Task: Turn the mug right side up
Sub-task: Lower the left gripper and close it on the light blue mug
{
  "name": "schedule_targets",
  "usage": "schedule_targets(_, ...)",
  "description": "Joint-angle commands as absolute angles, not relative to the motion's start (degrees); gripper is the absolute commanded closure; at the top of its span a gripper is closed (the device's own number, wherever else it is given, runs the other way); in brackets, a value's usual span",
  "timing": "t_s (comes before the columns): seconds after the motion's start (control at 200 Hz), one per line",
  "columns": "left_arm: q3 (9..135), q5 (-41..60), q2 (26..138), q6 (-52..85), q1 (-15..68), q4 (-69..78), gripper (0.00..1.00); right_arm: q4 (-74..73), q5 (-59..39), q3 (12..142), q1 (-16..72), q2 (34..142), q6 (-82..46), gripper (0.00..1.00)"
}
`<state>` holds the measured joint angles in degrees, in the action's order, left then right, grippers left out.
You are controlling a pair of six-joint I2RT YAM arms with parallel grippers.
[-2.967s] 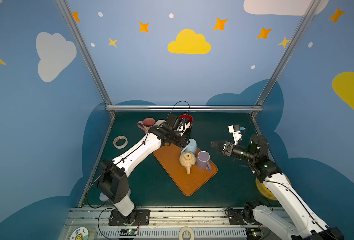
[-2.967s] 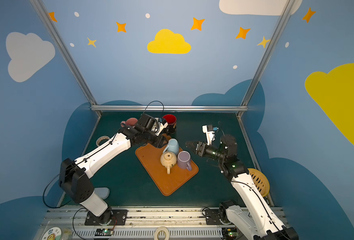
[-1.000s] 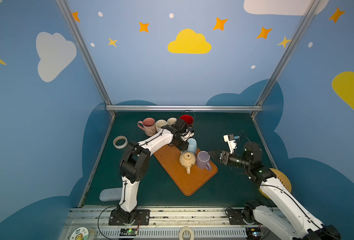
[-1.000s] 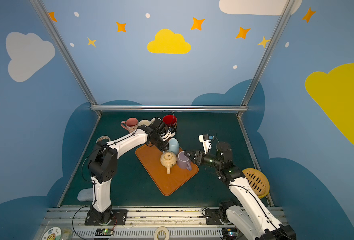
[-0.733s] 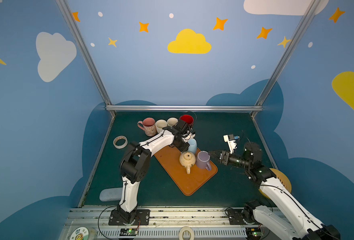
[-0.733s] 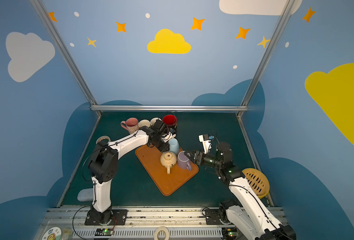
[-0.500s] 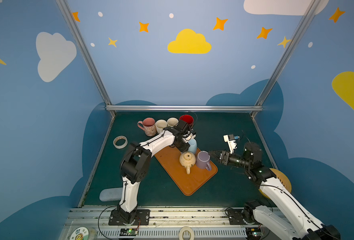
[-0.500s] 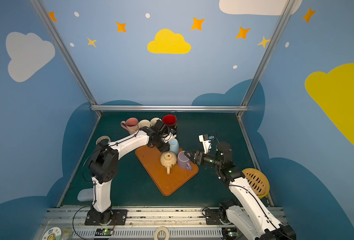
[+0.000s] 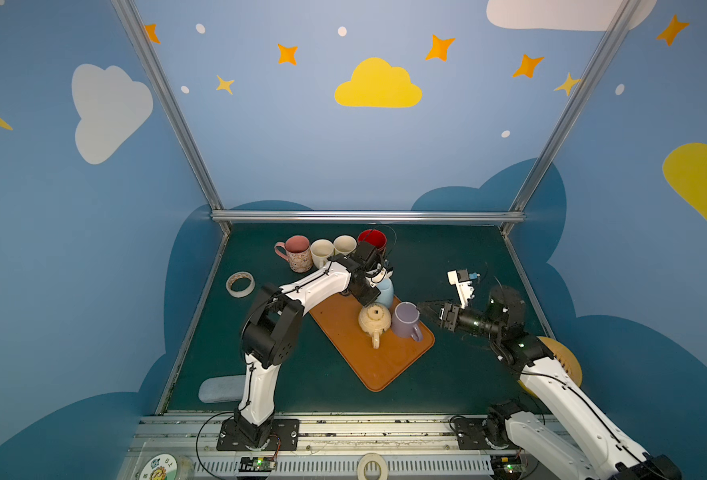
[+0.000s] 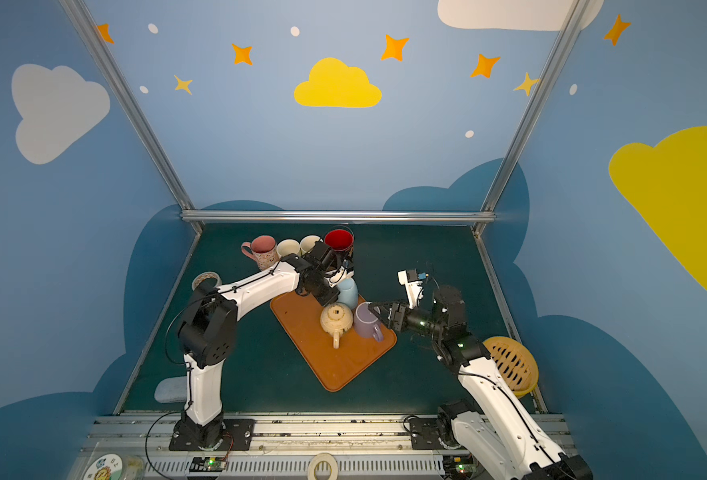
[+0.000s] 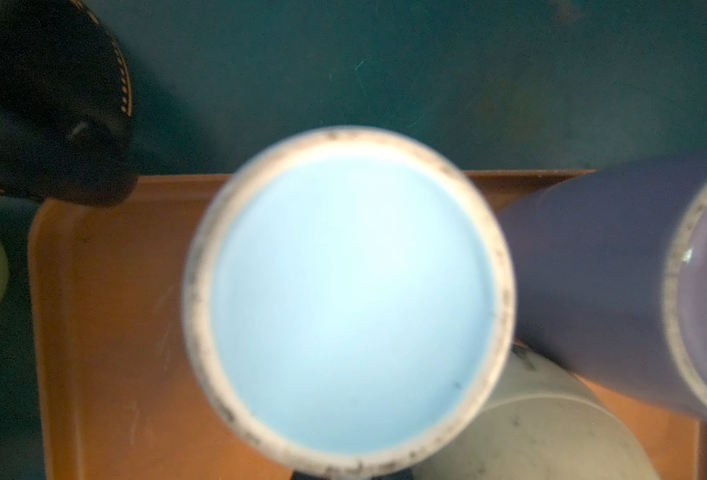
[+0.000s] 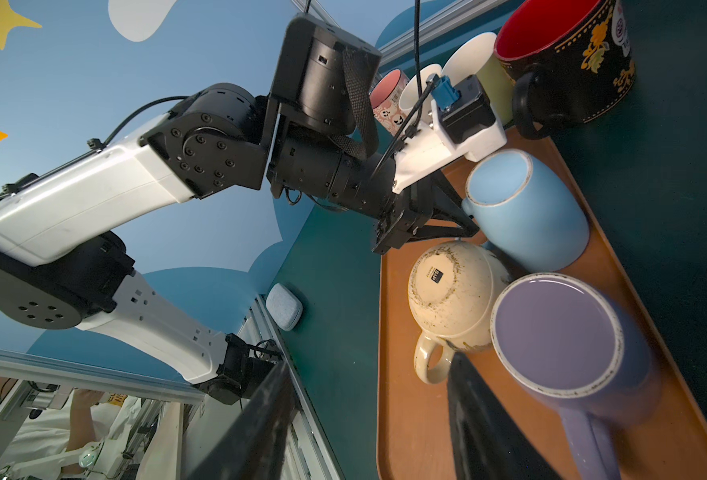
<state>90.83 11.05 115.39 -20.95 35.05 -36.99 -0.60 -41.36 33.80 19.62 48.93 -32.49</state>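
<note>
A light blue mug (image 9: 386,291) (image 12: 526,208) stands upside down at the far end of the orange tray (image 9: 379,368), its base filling the left wrist view (image 11: 349,299). My left gripper (image 12: 470,216) (image 10: 336,293) reaches in from the left and is shut on the handle side of this mug. Beside it, a cream mug (image 9: 374,321) (image 12: 451,286) and a purple mug (image 9: 405,320) (image 12: 559,332) are also upside down on the tray. My right gripper (image 12: 368,359) (image 9: 424,309) hovers open just right of the purple mug, holding nothing.
Along the back stand a pink mug (image 9: 298,252), two cream cups (image 9: 322,251) and a black mug with a red inside (image 9: 371,239). A tape roll (image 9: 240,284) lies at the left, a grey pad (image 9: 221,388) at the front left, a yellow slotted dish (image 10: 509,365) at the right.
My left gripper's jaws have come together at the blue mug's handle side. Both arms have barely shifted over the last second; the mugs stand where they were.
</note>
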Motion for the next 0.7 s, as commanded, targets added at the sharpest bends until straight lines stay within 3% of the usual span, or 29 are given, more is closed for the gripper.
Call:
schedule_targets(0.0, 89.56, 10.68, 115.82, -21.1, 35.43, -36.3, 0.93, -1.19, -41.05, 33.23, 19.86, 47.8, -31.74, 0.45)
schedule_targets(0.696, 86.48, 11.04, 104.68, -16.18, 35.68, -34.48, 0.96, 0.85, -40.3, 33.71, 19.88, 44.92, -32.0, 0.45)
